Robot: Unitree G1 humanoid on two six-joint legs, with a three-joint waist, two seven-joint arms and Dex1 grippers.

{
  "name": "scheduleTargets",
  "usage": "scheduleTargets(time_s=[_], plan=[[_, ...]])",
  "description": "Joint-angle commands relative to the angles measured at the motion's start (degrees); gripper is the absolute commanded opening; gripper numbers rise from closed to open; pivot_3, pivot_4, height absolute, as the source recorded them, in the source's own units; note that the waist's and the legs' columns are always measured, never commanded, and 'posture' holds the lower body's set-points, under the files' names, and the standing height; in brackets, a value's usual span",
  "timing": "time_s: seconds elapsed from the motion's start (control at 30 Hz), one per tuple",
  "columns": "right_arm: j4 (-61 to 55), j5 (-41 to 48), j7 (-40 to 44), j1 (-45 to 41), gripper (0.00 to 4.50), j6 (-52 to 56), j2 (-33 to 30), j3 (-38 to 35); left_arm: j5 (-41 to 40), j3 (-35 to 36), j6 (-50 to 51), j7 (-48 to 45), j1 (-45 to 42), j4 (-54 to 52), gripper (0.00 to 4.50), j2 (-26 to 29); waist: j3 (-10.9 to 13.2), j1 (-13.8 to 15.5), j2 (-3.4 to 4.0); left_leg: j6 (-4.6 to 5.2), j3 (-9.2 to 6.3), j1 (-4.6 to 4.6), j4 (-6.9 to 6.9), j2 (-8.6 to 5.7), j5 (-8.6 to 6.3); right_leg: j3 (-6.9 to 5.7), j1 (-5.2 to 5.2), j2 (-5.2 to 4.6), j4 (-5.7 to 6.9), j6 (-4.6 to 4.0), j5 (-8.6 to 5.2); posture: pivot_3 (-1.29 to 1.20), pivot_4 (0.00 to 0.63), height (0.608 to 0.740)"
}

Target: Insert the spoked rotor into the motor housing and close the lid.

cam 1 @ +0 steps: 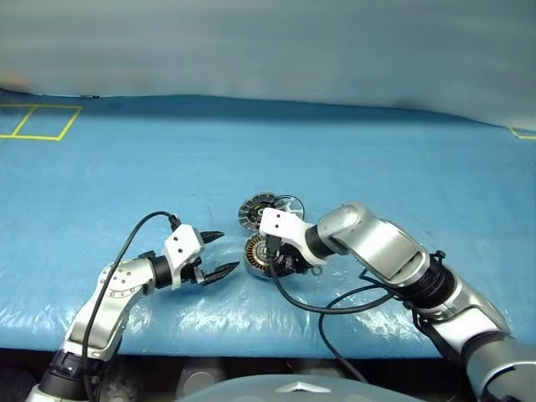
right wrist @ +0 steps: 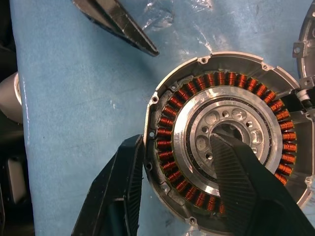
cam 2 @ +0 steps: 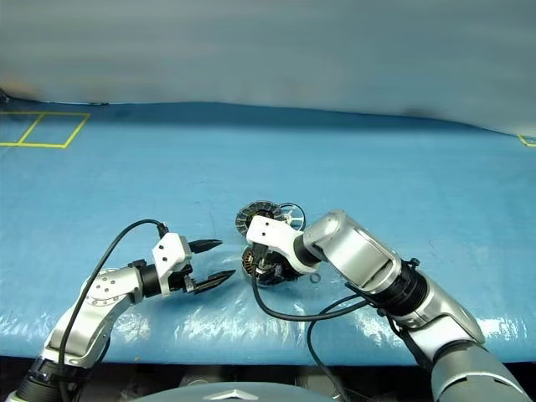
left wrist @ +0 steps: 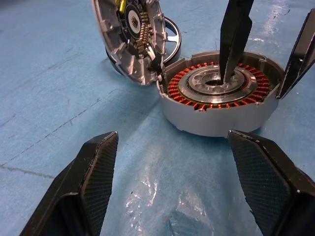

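Head views: we see the motor housing (cam 1: pixel 261 255) open on the blue tabletop (cam 1: pixel 402 176), lid (cam 1: pixel 258 209) flipped back, spoked rotor (cam 1: pixel 291 203) just behind it, not yet inserted. Left wrist view: left gripper (left wrist: pixel 172 187) spread, empty, facing the housing. Right wrist view: right gripper (right wrist: pixel 179 184) half open, one finger in the hub bore, one outside the rim, apparently bracing. Insertion and closing remain.

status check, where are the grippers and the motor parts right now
Left gripper open, empty, beside motor housing. Right gripper straddling housing wall, one finger over hub, nothing gripped. Lid open, tilted up; spoked rotor behind it, not inserted.
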Motion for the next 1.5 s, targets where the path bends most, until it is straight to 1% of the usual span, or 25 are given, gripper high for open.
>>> scheduleTargets(time_s=[0.03,0.1,0.13,0.17,0.23,0.37,0.4,0.47,0.57,0.63,0.77,0.8,0.87,0.97,1.07,1.1,1.13,1.2,1.3,1.5], plan=[[2.96,0.33,-5.31,1.16,2.77,4.0,0.9,0.2,-0.01,-0.42,-0.78,0.04,-0.7,-1.06,3.81,-0.37,0.01,0.0,0.01,-0.01,0.0,0.05,0.0,0.0,0.01,0.0,0.04,-0.01,0.0,-0.13,-0.07,0.0,0.15,0.74],[2.33,2.78,-4.76,1.12,3.37,4.49,0.84,-0.73,-0.06,-0.49,-0.8,0.01,-0.89,-0.89,3.81,-0.37,0.0,0.03,0.03,-0.02,0.06,0.04,0.01,-0.02,0.04,0.04,0.02,-0.03,0.04,-0.25,-0.14,0.0,0.15,0.74],[2.18,3.93,-5.05,1.15,3.78,5.71,1.5,-2.05,-0.1,-0.52,-0.78,-0.07,-1.0,-0.82,3.81,-0.36,-0.02,0.14,0.0,-0.01,0.05,0.05,0.01,-0.02,0.04,0.04,0.03,-0.03,0.04,-0.25,-0.14,0.0,0.15,0.74],[1.91,4.57,-5.48,1.02,4.04,6.01,1.48,-2.46,-0.17,-0.55,-0.77,-0.19,-1.08,-0.78,3.81,-0.34,-0.02,0.17,-0.01,-0.01,0.02,0.05,0.0,-0.03,0.04,0.02,0.04,-0.04,0.01,-0.25,-0.14,0.0,0.15,0.74],[1.19,5.69,-6.39,1.02,4.04,5.94,1.09,-3.31,-0.24,-0.6,-0.75,-0.33,-1.15,-0.84,3.81,-0.33,-0.01,0.15,0.0,-0.01,0.04,0.01,0.0,-0.04,0.04,0.04,0.02,-0.06,-0.01,-0.24,-0.14,0.0,0.15,0.74],[-1.87,10.03,-6.15,1.82,4.04,6.03,0.74,-8.84,-0.22,-0.7,-0.68,-0.48,-1.16,-0.92,3.81,-0.21,0.02,0.25,0.03,-0.01,-0.01,-0.23,0.0,-0.05,0.04,-0.01,-0.18,-0.06,-0.02,-0.21,-0.12,0.0,0.15,0.74],[-3.45,10.75,-5.77,2.62,4.04,4.41,-0.54,-9.57,-0.26,-0.69,-0.63,-0.6,-1.13,-1.01,3.81,-0.11,0.04,0.26,0.06,-0.01,-0.02,-0.28,0.0,-0.06,0.04,-0.02,-0.22,-0.06,-0.03,0.07,0.04,0.0,0.15,0.74],[-5.9,13.26,-4.98,4.9,4.04,2.62,-1.5,-12.84,-0.47,-0.56,-0.52,-0.86,-1.04,-1.24,3.81,0.1,0.06,0.44,0.06,-0.01,-0.04,-0.35,-0.07,-0.08,0.03,-0.05,-0.27,-0.1,-0.09,0.09,0.05,0.0,0.15,0.74],[-10.42,15.77,-2.7,10.08,4.04,-5.45,-4.84,-17.63,-1.08,-0.31,-0.28,-1.53,-1.01,-1.42,3.81,0.42,0.08,0.4,0.06,0.02,-0.06,-0.39,-0.19,-0.08,0.01,-0.11,-0.31,-0.11,-0.15,0.04,0.02,0.0,0.15,0.74],[-11.7,17.12,-2.32,13.06,4.04,-8.16,-6.62,-20.65,-2.25,-0.23,0.48,-2.67,-0.93,-1.83,3.81,0.63,0.1,0.39,0.07,0.02,-0.07,-0.39,-0.26,-0.07,0.0,-0.13,-0.33,-0.1,-0.15,0.01,-0.02,0.0,0.15,0.74],[-13.11,11.77,-5.25,24.14,4.04,-26.84,-9.42,-26.94,-3.21,-0.4,-0.54,-4.24,-0.87,-2.56,3.81,0.91,0.12,0.43,0.04,0.02,-0.05,-0.38,-0.27,-0.07,0.0,-0.15,-0.32,-0.08,-0.16,0.04,-0.05,0.0,0.15,0.74],[-13.01,10.24,-6.73,27.52,4.04,-30.7,-9.6,-28.82,-3.07,-0.72,-1.13,-4.33,-0.96,-2.84,3.81,0.66,0.14,0.49,0.05,0.02,-0.05,-0.36,-0.27,-0.06,0.0,-0.15,-0.29,-0.08,-0.17,0.04,-0.06,0.0,0.15,0.74],[-12.61,10.46,-9.5,33.27,4.04,-34.33,-7.74,-33.22,-3.37,-1.41,-1.51,-4.4,-1.19,-3.7,3.81,-0.15,0.14,0.57,0.04,0.01,-0.03,-0.36,-0.24,-0.07,0.0,-0.13,-0.29,-0.08,-0.16,0.05,-0.06,0.0,0.15,0.74],[-12.3,10.98,-12.75,38.0,4.04,-36.99,-5.02,-36.22,-3.58,-2.17,-1.69,-4.82,-1.41,-4.51,3.81,-0.56,0.15,0.35,0.05,0.01,0.01,-0.34,-0.21,-0.06,0.0,-0.07,-0.28,-0.07,-0.14,0.07,-0.05,0.0,0.15,0.74],[-11.6,9.07,-16.38,44.57,4.04,-39.97,-2.69,-37.12,-3.54,-4.65,-1.57,-6.16,-2.32,-5.76,3.81,-0.85,0.15,0.42,0.04,0.01,0.08,-0.26,-0.19,-0.05,0.0,0.02,-0.24,-0.01,-0.1,0.05,-0.06,0.0,0.15,0.74],[-11.08,7.82,-17.11,46.2,4.04,-41.15,-2.69,-36.53,-3.79,-5.33,-1.25,-6.51,-2.66,-5.92,3.81,-1.1,0.17,0.48,0.07,0.01,0.08,-0.26,-0.19,-0.04,0.0,0.02,-0.24,-0.01,-0.11,0.0,-0.09,0.0,0.15,0.74],[-10.55,6.65,-17.8,47.53,4.04,-41.99,-2.72,-35.66,-3.99,-6.06,-0.94,-7.02,-3.07,-5.86,3.81,-1.23,0.18,0.49,0.09,0.01,0.11,-0.25,-0.19,-0.03,0.0,0.05,-0.24,-0.03,-0.11,-0.24,-0.22,0.0,0.15,0.74],[-9.68,5.54,-18.35,50.08,4.04,-43.27,-2.42,-34.08,-3.71,-8.1,-0.22,-7.91,-4.26,-4.92,3.81,-1.67,0.18,0.5,0.09,0.01,0.17,-0.25,-0.18,-0.04,0.0,0.11,-0.24,-0.04,-0.11,-0.23,-0.22,0.0,0.15,0.74],[-8.05,3.92,-19.12,51.36,4.04,-44.69,-2.32,-32.51,-3.08,-9.31,-0.1,-8.79,-5.24,-3.77,3.81,-1.5,0.19,0.3,0.09,0.01,0.23,-0.23,-0.13,-0.05,0.0,0.17,-0.23,-0.01,-0.11,-0.22,-0.22,0.0,0.15,0.74],[-3.45,2.05,-20.52,51.26,4.04,-46.36,-1.56,-30.88,-2.32,-9.71,-1.87,-9.53,-6.5,-1.14,3.81,-1.64,0.19,0.33,0.09,0.02,0.32,-0.17,-0.14,-0.05,0.0,0.25,-0.24,0.02,-0.09,-0.23,-0.22,0.0,0.15,0.74]])
